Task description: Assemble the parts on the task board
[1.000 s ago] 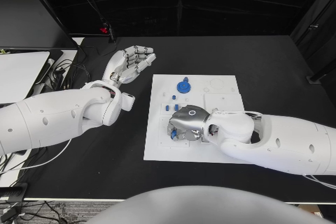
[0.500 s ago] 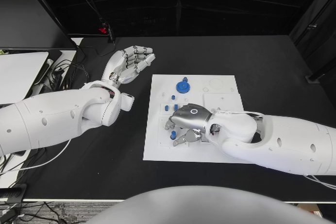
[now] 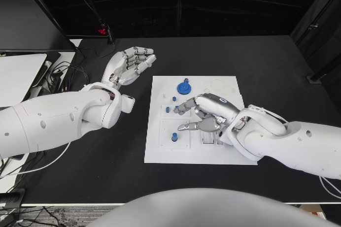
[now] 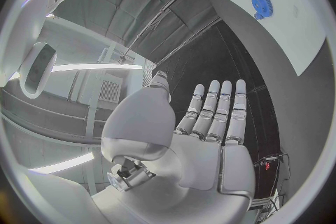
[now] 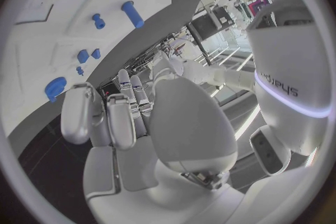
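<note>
Black table (image 3: 85,178) carrying the white task board (image 3: 160,155) at its middle. Left arm (image 3: 50,126) reaching in from the side, well clear of the board, ending in the left hand (image 3: 131,63) raised over bare table just beyond the board's far left corner, fingers straight and apart, grasping nothing. Right arm (image 3: 298,145) lying across the board's near right part, its right hand (image 3: 210,113) poised over the board's middle, fingers loosely bent and apart, empty. On the board's far end, a blue gear-like part (image 3: 185,87). Beside the right hand, small blue parts (image 3: 168,109). Nearer, one blue peg (image 3: 174,136) standing upright in a square recess.
</note>
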